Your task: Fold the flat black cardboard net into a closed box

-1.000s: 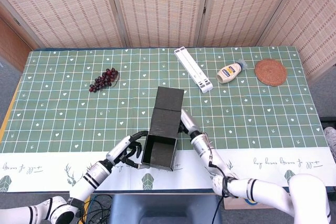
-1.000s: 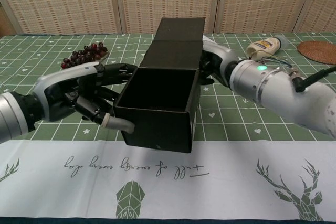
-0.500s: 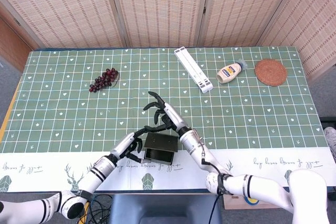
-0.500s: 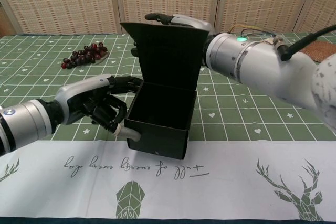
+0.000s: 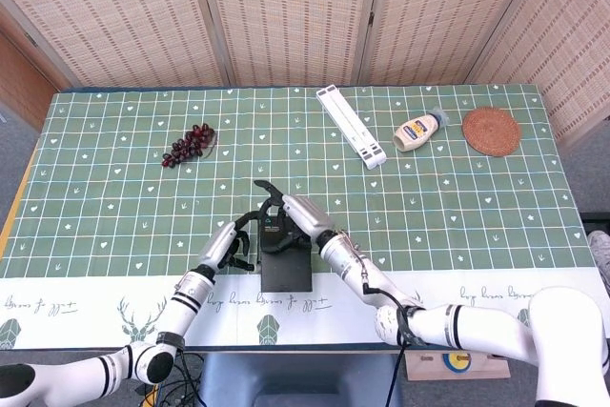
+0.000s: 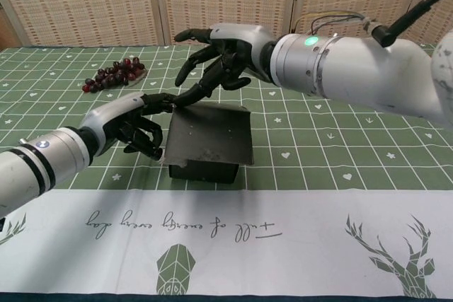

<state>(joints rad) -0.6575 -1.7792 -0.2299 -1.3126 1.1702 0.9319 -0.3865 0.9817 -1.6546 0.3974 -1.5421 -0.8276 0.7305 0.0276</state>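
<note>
Table's near edge [image 5: 114,316]: box [image 6: 209,132], seemingly closed.

Both hands crowded the box [image 6: 209,138], blocking its left and far sides. Its right side lay open. The grapes [image 5: 189,145] sat far left.

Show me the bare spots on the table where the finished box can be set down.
Free: the stretch between the grapes and the white rack, and the right side below the mayonnaise bottle and coaster. Crowded: around the black box, where the left hand and right hand meet.
</note>
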